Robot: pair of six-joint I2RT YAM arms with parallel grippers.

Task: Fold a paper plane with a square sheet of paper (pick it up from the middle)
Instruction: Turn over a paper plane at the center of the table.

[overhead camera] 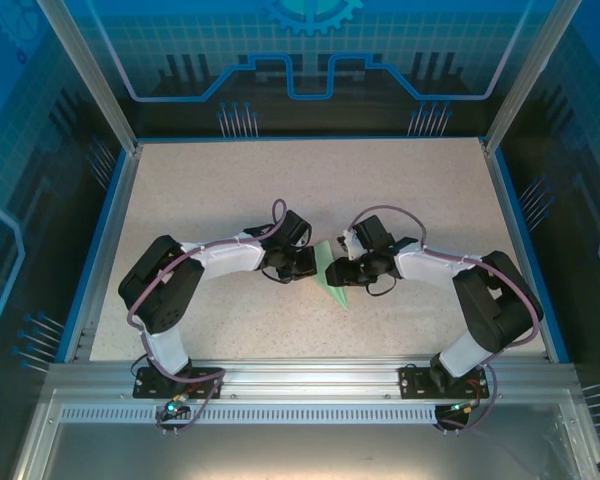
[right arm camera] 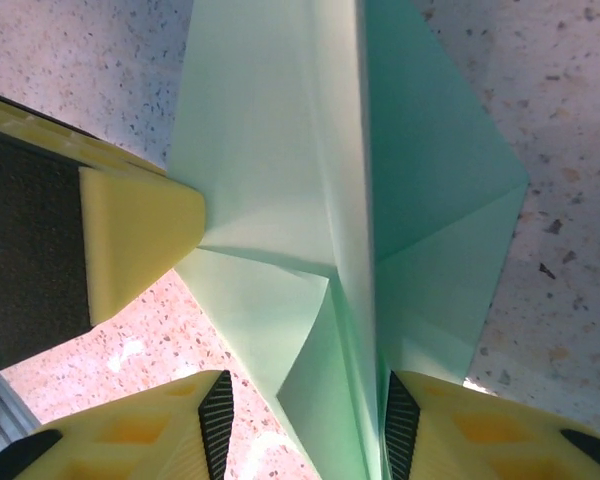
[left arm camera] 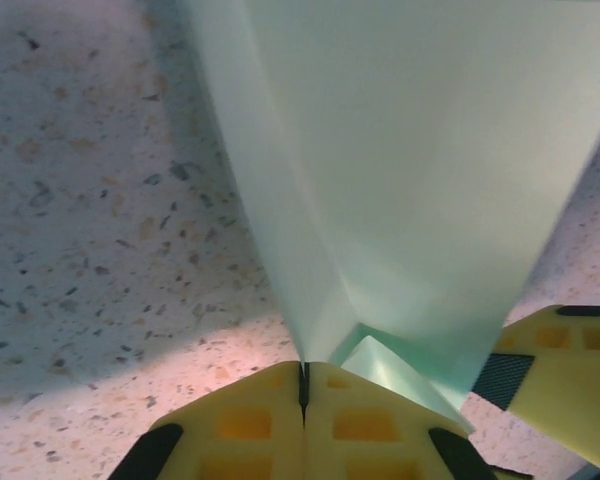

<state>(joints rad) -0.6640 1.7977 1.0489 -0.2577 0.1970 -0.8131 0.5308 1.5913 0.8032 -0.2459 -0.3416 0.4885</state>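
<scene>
Top external view: the paper plane (overhead camera: pixel 332 275) lay near-to-far between the arms; left gripper (overhead camera: pixel 305 263) clamped its fold, right gripper (overhead camera: pixel 345 270) straddled it, jaws apart.

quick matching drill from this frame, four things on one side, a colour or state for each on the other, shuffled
Things:
1. left claw
2. right claw
3. folded paper
4. table top

Colour or state:
a. speckled beige
b. jaws apart, paper running between them
c. pale mint green
d. shut on a crease of the paper

Pairs: 1-d, 2-b, 3-c, 4-a
</scene>
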